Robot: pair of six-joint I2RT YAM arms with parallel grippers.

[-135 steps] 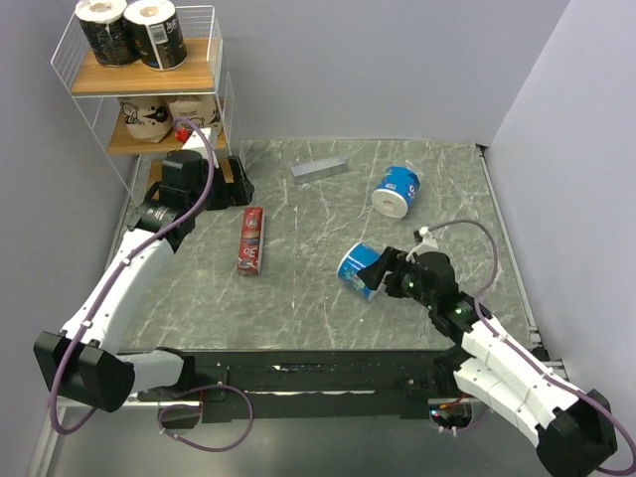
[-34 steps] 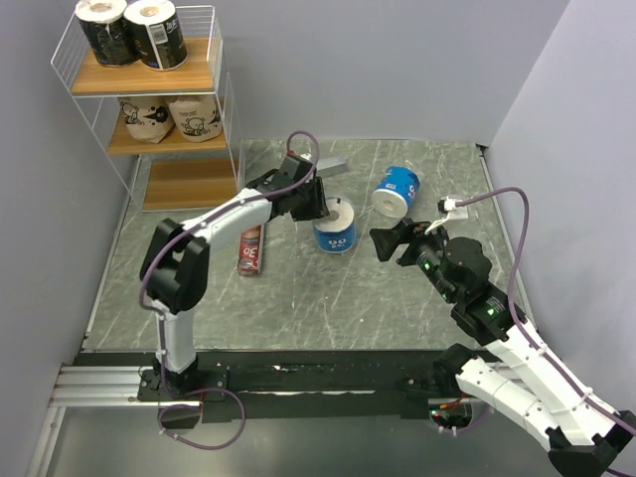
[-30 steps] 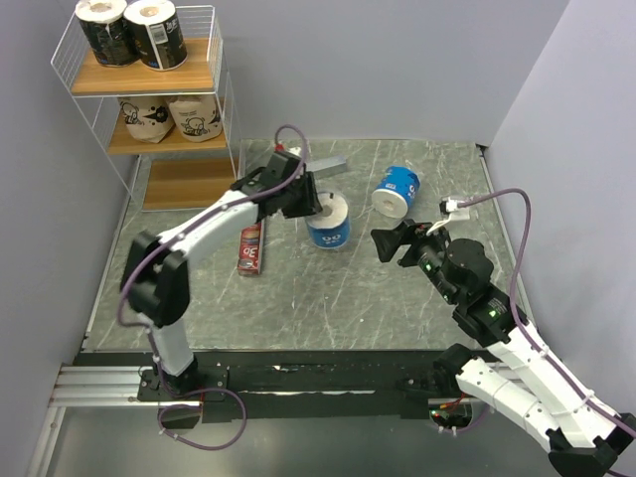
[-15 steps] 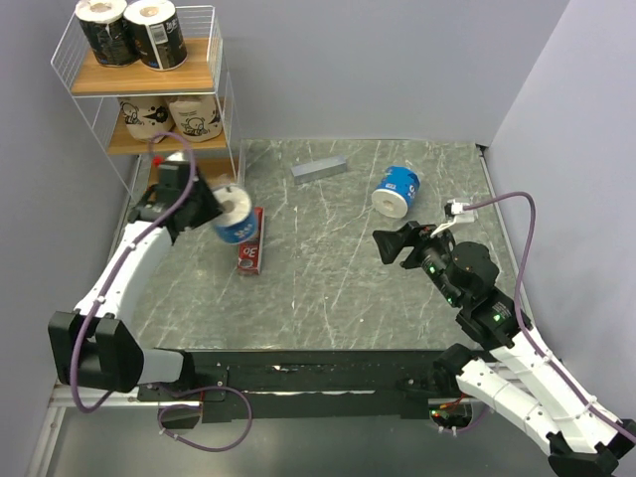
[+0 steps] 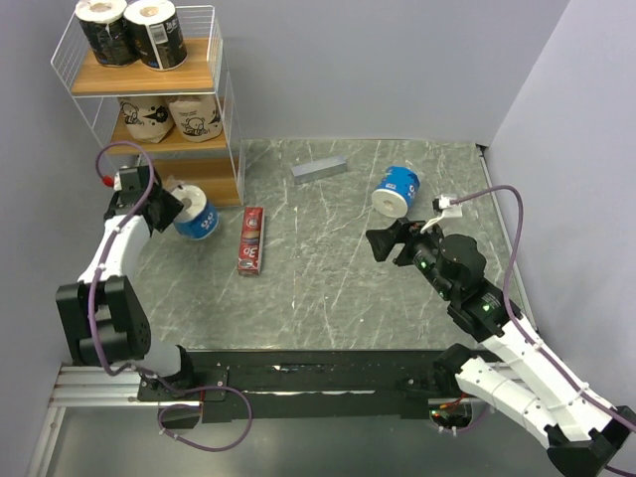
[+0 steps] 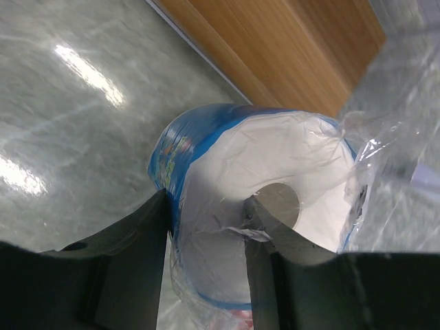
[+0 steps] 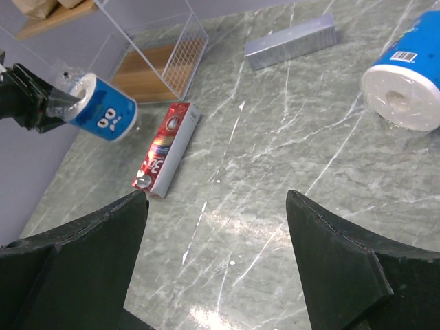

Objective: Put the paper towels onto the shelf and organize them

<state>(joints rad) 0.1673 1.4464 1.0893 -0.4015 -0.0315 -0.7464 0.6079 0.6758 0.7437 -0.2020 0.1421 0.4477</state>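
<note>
Marble table (image 5: 328, 288): one blue roll (image 5: 397, 190); left hand (image 5: 167, 210) grips second roll (image 5: 197, 220); right hand (image 5: 386, 241) wide; shelf (image 5: 139, 80) holds four.

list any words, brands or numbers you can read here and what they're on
Little can be read clearly.
Red box: colourful print, large '3D', smaller lettering too blurred.
Blue roll lying loose: barcode label, digits too small.
Black rolls on the shelf: white labels, too small.
</note>
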